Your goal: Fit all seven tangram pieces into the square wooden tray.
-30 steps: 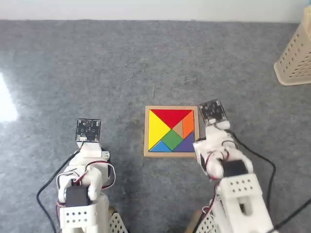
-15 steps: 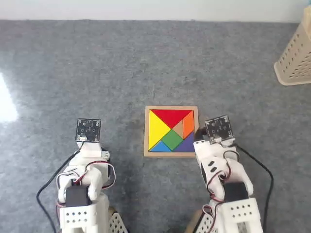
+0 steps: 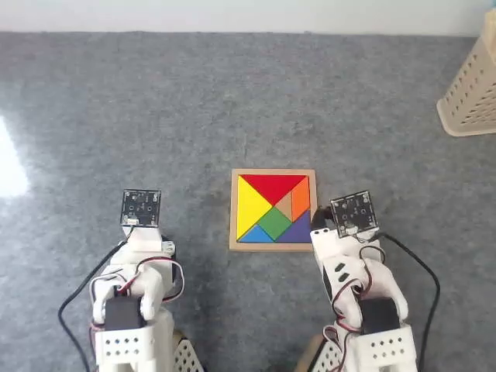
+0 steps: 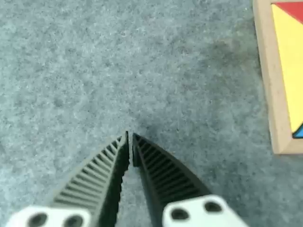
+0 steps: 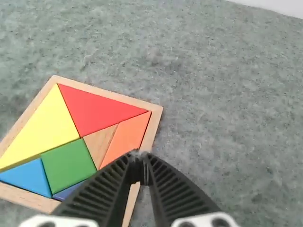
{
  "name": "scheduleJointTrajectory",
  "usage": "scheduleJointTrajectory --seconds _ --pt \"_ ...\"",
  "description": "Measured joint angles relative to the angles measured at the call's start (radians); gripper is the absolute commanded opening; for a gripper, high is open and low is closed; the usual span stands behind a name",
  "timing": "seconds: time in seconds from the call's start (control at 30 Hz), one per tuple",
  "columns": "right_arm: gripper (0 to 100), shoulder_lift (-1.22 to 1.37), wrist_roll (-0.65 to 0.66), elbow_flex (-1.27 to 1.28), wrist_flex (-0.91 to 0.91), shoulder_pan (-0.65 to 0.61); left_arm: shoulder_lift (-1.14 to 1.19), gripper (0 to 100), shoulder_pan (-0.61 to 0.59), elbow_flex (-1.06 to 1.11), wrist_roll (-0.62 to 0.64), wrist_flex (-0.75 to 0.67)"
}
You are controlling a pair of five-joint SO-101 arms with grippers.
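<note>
Just by the right jaws lies the tray (image 5: 109, 96).

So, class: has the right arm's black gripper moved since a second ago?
Yes. The right gripper has drawn back toward its own base, from beside the far corner of the square wooden tray to beside its near corner.

Seven coloured tangram pieces (image 3: 273, 208) fill wooden tray (image 3: 272, 248).

Soft even light, white glare on carpet (image 3: 11, 164).
</note>
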Motion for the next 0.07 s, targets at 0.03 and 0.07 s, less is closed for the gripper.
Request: scheduleJointTrajectory --seconds 0.03,0.07 --pt "0.6 0.0 0.0 0.0 0.0 0.0 0.0 1 0.0 0.0 0.0 0.0" --pt "0.6 0.0 0.0 0.0 0.0 0.0 0.0 1 0.0 0.0 0.0 0.0"
